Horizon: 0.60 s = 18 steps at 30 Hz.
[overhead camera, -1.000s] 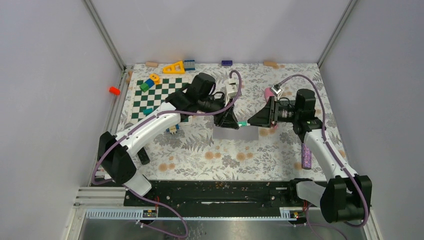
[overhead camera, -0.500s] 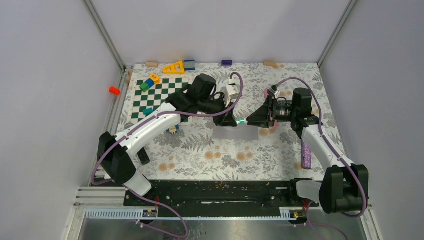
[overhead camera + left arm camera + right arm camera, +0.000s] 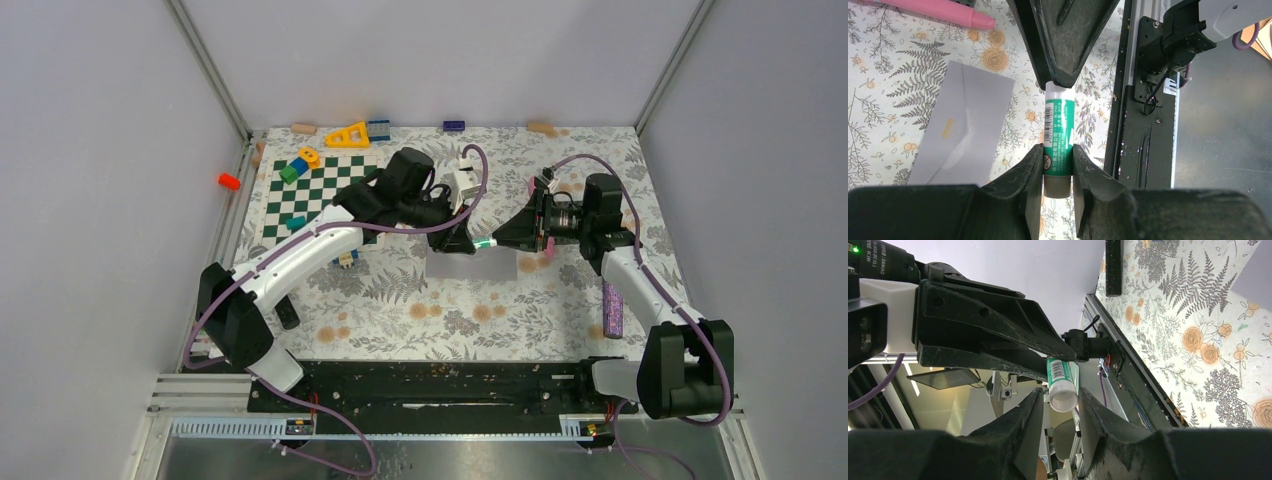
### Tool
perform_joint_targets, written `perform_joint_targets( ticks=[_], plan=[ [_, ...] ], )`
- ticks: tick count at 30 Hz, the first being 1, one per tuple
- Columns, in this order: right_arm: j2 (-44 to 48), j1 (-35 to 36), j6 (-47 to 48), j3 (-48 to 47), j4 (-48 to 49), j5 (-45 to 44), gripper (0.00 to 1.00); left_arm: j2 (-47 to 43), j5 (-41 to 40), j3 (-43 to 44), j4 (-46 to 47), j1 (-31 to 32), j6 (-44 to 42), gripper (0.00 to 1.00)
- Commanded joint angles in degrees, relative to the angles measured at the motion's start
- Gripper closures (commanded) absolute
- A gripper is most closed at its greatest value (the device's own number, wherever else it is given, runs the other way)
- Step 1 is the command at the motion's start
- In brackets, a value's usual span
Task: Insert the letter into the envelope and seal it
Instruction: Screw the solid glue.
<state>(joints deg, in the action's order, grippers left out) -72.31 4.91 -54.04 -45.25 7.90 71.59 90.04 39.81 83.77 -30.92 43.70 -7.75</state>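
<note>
The pale grey-lavender envelope [image 3: 470,266] [image 3: 963,125] lies flat on the floral cloth, flap side up. No letter shows in any view. Above it my left gripper [image 3: 468,240] [image 3: 1058,162] is shut on the body of a green glue stick [image 3: 484,243] [image 3: 1058,135], held level. My right gripper [image 3: 497,241] [image 3: 1062,405] faces it, with the stick's white cap [image 3: 1064,396] between its fingers. A thin gap still shows beside the cap, so these jaws stand open.
A pink pen [image 3: 943,10] lies past the envelope. A purple marker [image 3: 612,310] lies at the right. A checkerboard [image 3: 300,195] with coloured blocks fills the back left, with a yellow triangle [image 3: 348,135] by the rear wall. The black base rail [image 3: 440,385] runs along the near edge.
My right gripper has stayed at the glue stick's cap end and its jaws have narrowed around it. The left gripper has kept its hold and barely moved.
</note>
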Motion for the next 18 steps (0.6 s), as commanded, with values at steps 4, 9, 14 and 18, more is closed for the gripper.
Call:
perform_joint_targets(
  ticks=[4,9,14,18],
  plan=[
    [0.12,-0.08,-1.53,-0.16,3.26,1.00,0.65,0.09,-0.59,2.98,0.79,0.50,-0.96,1.00],
    [0.52,-0.07,-1.16,0.33,3.13,1.14,0.63,0.10,-0.69,3.23,0.68,0.43,-0.95,1.00],
    [0.80,-0.07,-0.83,0.48,2.87,1.17,0.62,0.16,-0.70,3.34,0.59,0.42,-0.95,1.00],
    [0.98,-0.07,-0.49,0.49,2.70,1.18,0.70,0.00,-0.85,3.33,0.55,0.50,-1.04,1.00]
  ],
)
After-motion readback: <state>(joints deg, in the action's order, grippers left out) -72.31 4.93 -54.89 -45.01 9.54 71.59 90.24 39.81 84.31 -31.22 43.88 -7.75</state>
